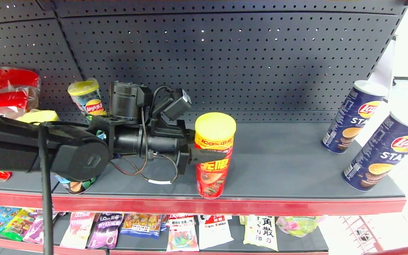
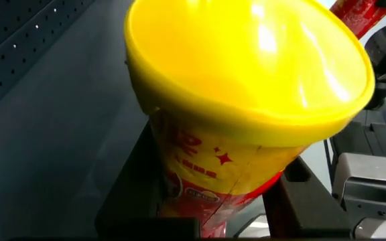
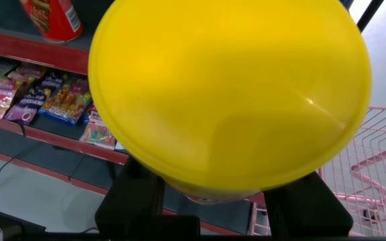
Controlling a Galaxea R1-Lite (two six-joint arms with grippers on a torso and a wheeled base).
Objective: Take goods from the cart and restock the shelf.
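- My left fingers (image 1: 207, 154) are clamped on the red can (image 1: 214, 177). One finger lies across its printed front, just under the yellow lid (image 1: 215, 127) (its partner is behind the can in the head view).
- The red can is upright at the front of the shelf (image 1: 278, 159), with its base just behind the red lip. I cannot tell whether it rests on the board or hangs in my grip.
- From my left wrist, the two dark fingers (image 2: 134, 197) press the can's sides, parted only as wide as the can itself.
- My right fingers (image 3: 136, 201) are closed on a yellow-lidded can (image 3: 230, 94), gripping it below the lid and spread no wider than its body.
- Behind that can are the snack packets (image 3: 59, 100) of the lower shelf and, off to one side, the pink wire cart (image 3: 375, 167).
- Two blue cans (image 1: 352, 117) stand at the right end of the shelf, well apart from the red can.
- A wrapped can (image 1: 85, 99) with a yellow top stands behind my left arm, near the pegboard (image 1: 225, 53).
- Red bags (image 1: 9, 88) are stacked at the far left of the shelf.
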